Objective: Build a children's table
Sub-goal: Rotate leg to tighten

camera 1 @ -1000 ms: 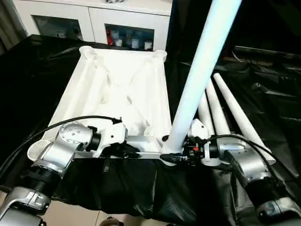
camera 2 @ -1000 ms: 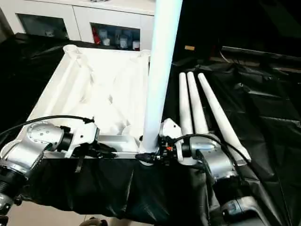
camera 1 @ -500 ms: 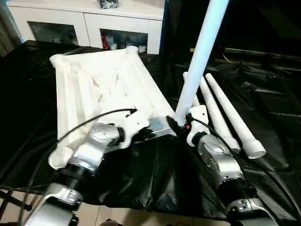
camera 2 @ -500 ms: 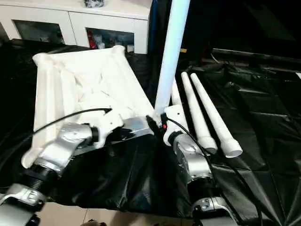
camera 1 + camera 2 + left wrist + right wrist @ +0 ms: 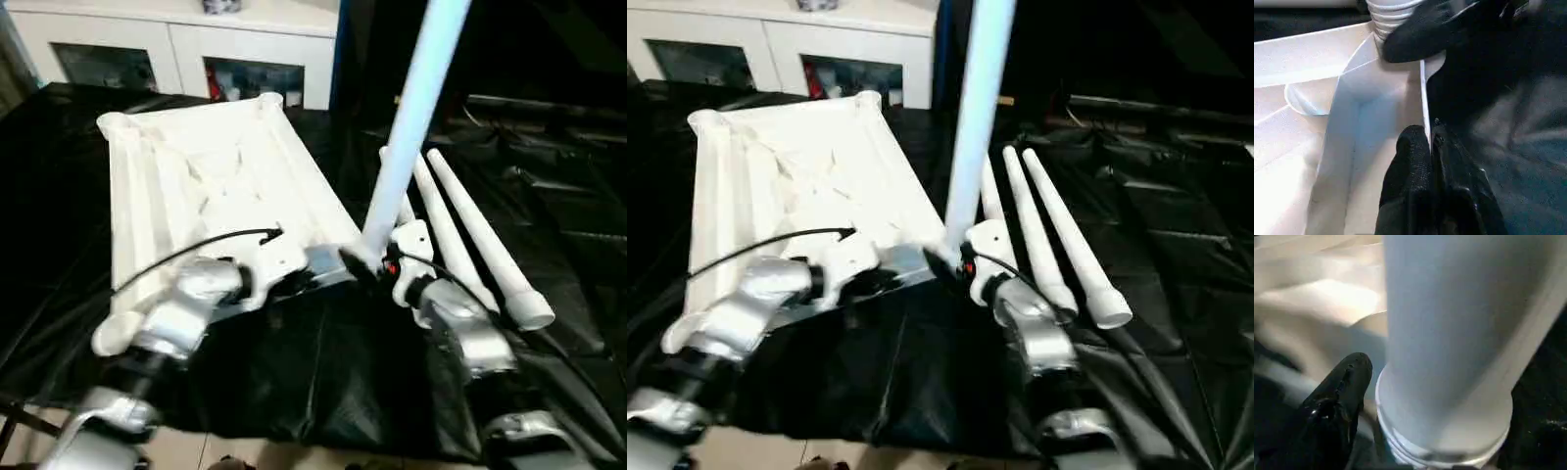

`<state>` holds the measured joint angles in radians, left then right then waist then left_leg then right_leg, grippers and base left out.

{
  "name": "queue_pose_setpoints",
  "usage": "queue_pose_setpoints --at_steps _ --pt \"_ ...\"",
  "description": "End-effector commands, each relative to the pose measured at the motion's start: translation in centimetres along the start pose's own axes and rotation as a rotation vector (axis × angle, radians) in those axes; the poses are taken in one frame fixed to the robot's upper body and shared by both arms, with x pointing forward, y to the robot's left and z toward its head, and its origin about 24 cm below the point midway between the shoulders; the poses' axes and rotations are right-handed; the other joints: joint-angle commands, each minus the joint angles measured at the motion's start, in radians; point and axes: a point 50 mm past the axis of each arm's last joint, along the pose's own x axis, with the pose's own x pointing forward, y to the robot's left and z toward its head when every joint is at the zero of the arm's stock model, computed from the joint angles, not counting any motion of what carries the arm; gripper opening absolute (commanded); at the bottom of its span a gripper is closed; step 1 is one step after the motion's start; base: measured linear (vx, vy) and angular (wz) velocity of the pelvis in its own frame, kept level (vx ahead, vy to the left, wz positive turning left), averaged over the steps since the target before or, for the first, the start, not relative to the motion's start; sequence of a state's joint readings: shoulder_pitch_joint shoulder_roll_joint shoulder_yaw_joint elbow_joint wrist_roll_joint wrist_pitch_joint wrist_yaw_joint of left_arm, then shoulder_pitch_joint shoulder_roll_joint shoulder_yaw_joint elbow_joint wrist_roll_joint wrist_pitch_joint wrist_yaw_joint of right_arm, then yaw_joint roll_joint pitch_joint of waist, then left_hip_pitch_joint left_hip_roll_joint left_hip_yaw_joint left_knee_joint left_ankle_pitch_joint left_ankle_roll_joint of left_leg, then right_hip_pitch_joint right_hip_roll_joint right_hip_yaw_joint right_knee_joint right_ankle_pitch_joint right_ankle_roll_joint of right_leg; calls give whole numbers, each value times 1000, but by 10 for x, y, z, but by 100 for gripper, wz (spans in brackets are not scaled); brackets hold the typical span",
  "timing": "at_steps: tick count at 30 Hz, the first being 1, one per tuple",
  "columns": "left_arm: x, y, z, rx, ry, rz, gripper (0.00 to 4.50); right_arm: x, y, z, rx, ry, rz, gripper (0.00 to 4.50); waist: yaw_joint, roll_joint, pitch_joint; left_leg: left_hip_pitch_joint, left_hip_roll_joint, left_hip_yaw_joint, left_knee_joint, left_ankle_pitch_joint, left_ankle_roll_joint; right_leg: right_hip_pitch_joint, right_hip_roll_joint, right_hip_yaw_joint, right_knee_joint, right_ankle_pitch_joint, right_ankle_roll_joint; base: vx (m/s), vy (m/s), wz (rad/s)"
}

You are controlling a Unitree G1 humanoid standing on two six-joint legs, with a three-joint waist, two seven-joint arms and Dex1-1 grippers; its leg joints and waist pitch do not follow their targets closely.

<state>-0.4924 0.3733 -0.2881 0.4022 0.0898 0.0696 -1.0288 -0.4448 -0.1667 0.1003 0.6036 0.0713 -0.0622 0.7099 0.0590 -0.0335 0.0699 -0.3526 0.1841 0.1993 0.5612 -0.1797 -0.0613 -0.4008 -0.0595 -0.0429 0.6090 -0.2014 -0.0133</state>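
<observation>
So the tabletop (image 5: 211, 186) is lying upside down on the black sheet (image 5: 323, 377) covering the surface, ribbed underside facing up, turned at an angle so its near left corner points toward me. One leg (image 5: 411, 122) is standing upright in the near right corner socket, rising out the top of the head views; in my right wrist view you can see its threaded end (image 5: 1442, 450) sitting at the socket.

My left fingers (image 5: 1422, 171) are pressed together on the thin near rim of the tabletop, just left of that corner, pinching the edge between them. My right gripper (image 5: 377, 262) is right at the foot of the standing leg. One black finger (image 5: 1334, 406) sits beside the leg's base on the tabletop side, but I honestly can't tell if I'm clamping the leg or spread around it.

The other three legs (image 5: 470, 235) lie side by side on the black sheet to the right of the tabletop, running near to far, wide ends toward me.

Far back there's a white cabinet (image 5: 186, 49) with glass doors.
</observation>
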Motion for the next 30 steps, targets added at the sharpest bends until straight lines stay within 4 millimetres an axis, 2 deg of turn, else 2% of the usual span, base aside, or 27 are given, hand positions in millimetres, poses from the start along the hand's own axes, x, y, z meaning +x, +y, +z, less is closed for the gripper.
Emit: queue_pose_setpoints --at_steps 1,2,3,4,5,6,8,9,14,16,19,21,23,26,27,28,29,30 --pt "4 -16 -6 -5 -16 -138 0 3 20 3 -68 5 236 376 5 -4 -52 0 51 -24 -58 -217 59 38 -87 55 -84 -229 -184 0 0 0" --pt "1 -16 -8 -5 -17 -158 0 -1 20 3 -75 12 289 376 5 -4 -54 -1 51 -23 -56 -200 64 40 -86 55 -79 -198 -193 57 -21 1" --pt "1 -16 -8 -5 -17 -158 0 -1 20 3 -75 12 289 376 6 -4 -56 -4 50 -22 -54 -164 77 45 -84 54 -72 -131 -210 57 -13 1" --pt "-6 -16 -10 -6 -11 -200 0 -10 19 3 -89 37 382 376 9 -3 -59 2 51 -19 -50 -134 90 44 -81 52 -65 -63 -229 57 -13 1" --pt "-6 -16 -10 -6 -11 -200 0 -10 19 3 -89 37 382 376 9 -2 -62 -1 50 -18 -47 -105 106 48 -78 50 -54 0 -249 0 0 0" --pt "-10 -16 -11 2 -5 -220 0 -13 19 2 -101 51 425 376 9 -5 -63 -1 51 -17 -46 -92 112 48 -77 49 -52 24 -255 0 0 0" --pt "-17 -16 -14 0 4 -261 0 -20 19 3 -104 73 505 376 14 -2 -62 -1 53 -16 -44 -88 123 52 -76 45 -48 40 -268 0 0 0" --pt "-22 -15 -16 3 14 -288 0 -24 19 4 -102 92 566 361 14 -3 -62 -1 56 -16 -43 -89 125 50 -77 44 -48 36 -270 0 0 0" --pt "-27 -13 -21 10 54 -314 0 -27 19 4 -91 118 619 325 27 -2 -55 6 59 -15 -48 -165 88 43 -81 47 -63 -126 -249 0 0 0" --pt "-28 -12 -22 16 60 -321 0 -28 18 4 -82 121 632 301 30 -3 -53 8 59 -16 -50 -183 63 41 -84 48 -66 -159 -238 0 0 0" --pt "-28 -12 -22 15 56 -324 0 -28 20 3 -71 125 642 287 30 -2 -56 7 58 -17 -50 -165 56 43 -84 49 -64 -144 -232 0 0 0" --pt "-28 -12 -21 12 50 -328 0 -28 22 3 -43 125 647 285 31 -4 -58 5 56 -16 -47 -133 66 46 -81 48 -57 -88 -240 0 0 0" --pt "-27 -12 -21 10 48 -329 0 -28 23 2 -31 123 642 283 32 -5 -59 4 55 -16 -46 -124 72 47 -81 48 -55 -69 -242 0 0 0" --pt "-23 -9 -19 -16 28 -267 0 -22 26 -2 11 92 523 281 32 -5 -57 4 56 -16 -46 -131 71 44 -83 47 -57 -79 -242 0 0 0" --pt "-21 -8 -19 -21 28 -247 0 -20 25 -2 24 86 489 281 30 -5 -54 5 55 -16 -49 -158 60 42 -85 48 -64 -130 -236 0 0 0" --pt "-17 -3 -18 -26 43 -174 0 -13 24 -5 39 83 386 281 23 -5 -47 7 55 -21 -56 -216 32 38 -87 49 -76 -253 -209 0 0 0" --pt "-17 -3 -18 -26 43 -174 0 -13 24 -5 39 83 386 280 21 -4 -44 10 55 -23 -59 -238 22 36 -89 49 -83 -304 -198 0 0 0" --pt "-6 6 -13 -68 29 -34 0 0 24 -10 62 75 224 280 18 -4 -42 18 57 -24 -61 -275 -1 29 -91 51 -90 -386 -180 -51 1 -2"
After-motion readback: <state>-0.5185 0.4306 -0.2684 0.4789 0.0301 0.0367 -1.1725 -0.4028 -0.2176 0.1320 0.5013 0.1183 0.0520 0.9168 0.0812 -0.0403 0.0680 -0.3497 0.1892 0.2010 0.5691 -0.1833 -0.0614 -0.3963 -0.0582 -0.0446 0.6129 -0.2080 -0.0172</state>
